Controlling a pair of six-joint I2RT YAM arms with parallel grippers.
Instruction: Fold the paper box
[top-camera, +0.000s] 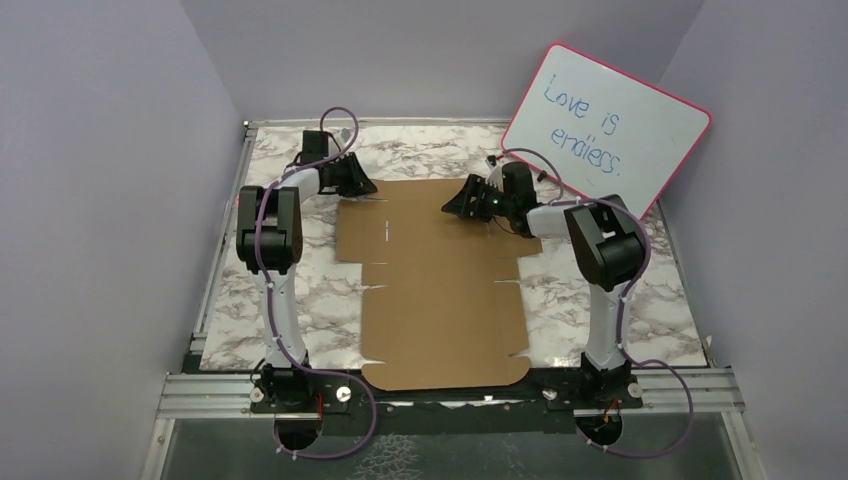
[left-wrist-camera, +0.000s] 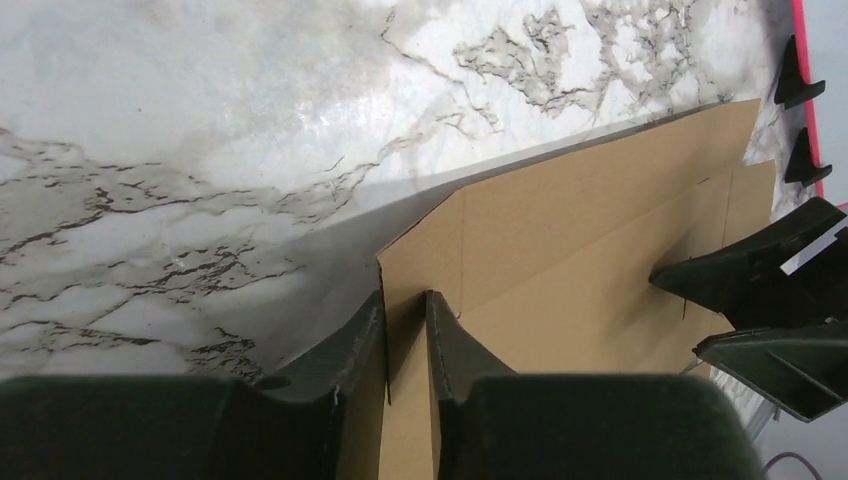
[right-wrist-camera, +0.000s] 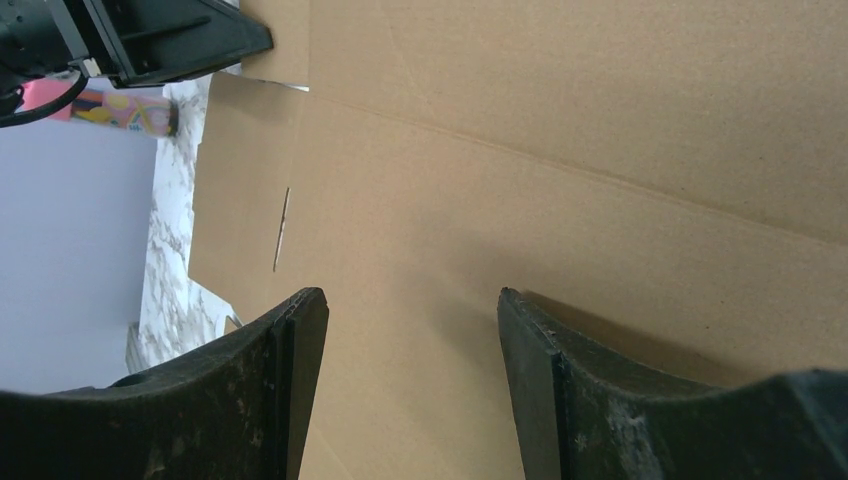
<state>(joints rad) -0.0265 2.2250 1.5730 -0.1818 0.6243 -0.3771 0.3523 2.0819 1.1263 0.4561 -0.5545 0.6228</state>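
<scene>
The paper box is a flat brown cardboard sheet with flaps and slits, spread on the marble table. My left gripper is at its far left corner. In the left wrist view the jaws stand a narrow gap apart, straddling the sheet's side edge. The corner looks slightly raised over its shadow. My right gripper hovers over the sheet's far middle. Its fingers stand wide open above bare cardboard with nothing between them.
A pink-framed whiteboard with blue writing leans at the back right, close behind the right arm. Purple walls close in the table on three sides. A metal rail with both arm bases runs along the near edge.
</scene>
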